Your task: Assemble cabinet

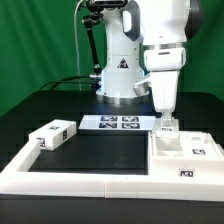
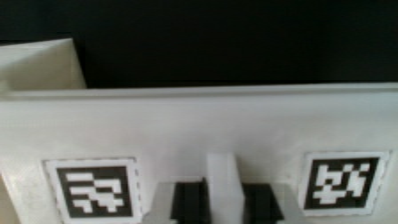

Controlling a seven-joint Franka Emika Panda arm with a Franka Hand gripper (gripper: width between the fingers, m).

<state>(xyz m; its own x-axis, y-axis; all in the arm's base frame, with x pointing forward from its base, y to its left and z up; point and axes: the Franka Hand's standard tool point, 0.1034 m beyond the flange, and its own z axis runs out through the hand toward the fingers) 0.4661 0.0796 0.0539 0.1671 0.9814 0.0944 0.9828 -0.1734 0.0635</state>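
The white cabinet body (image 1: 186, 150) lies at the exterior view's right, with a tag on its top face. My gripper (image 1: 168, 122) stands straight down over its far edge. In the wrist view a separate white door panel fills the lower part, with two tags on its face. My black fingers (image 2: 187, 202) sit on either side of a thin white upright handle (image 2: 222, 185) of the door panel, and the jaws are closed on it. A small white tagged drawer block (image 1: 55, 135) lies apart at the exterior view's left.
The marker board (image 1: 118, 123) lies flat in front of the robot's base. A long white rail (image 1: 80, 182) borders the black table at the front. Another white piece (image 2: 36, 65) shows beyond the door panel in the wrist view.
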